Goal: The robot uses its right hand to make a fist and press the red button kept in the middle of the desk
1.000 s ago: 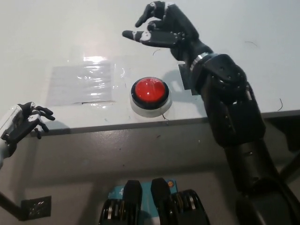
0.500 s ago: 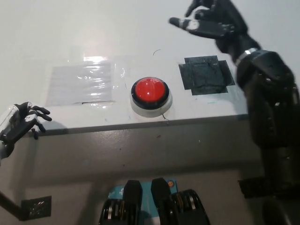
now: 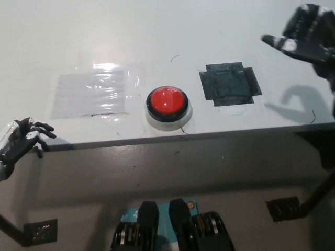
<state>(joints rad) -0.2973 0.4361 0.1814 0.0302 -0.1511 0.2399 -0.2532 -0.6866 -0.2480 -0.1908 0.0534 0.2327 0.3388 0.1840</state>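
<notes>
A round red button (image 3: 167, 100) on a black ring and white base sits near the front edge of the white desk (image 3: 157, 31), about the middle. My black right hand (image 3: 306, 37) hovers at the far right edge of the picture, well to the right of the button and apart from it, its fingers curled in and nothing held. My white left hand (image 3: 18, 141) rests at the lower left, just off the desk's front edge, fingers loosely apart and empty.
A patch of black tape (image 3: 229, 83) lies on the desk right of the button. A clear taped sheet (image 3: 91, 93) lies to its left. The desk's front edge (image 3: 183, 137) runs just below the button.
My right hand has swung from above and behind the button to the far right edge, uncovering the black tape patch. The left hand has slid slightly left.
</notes>
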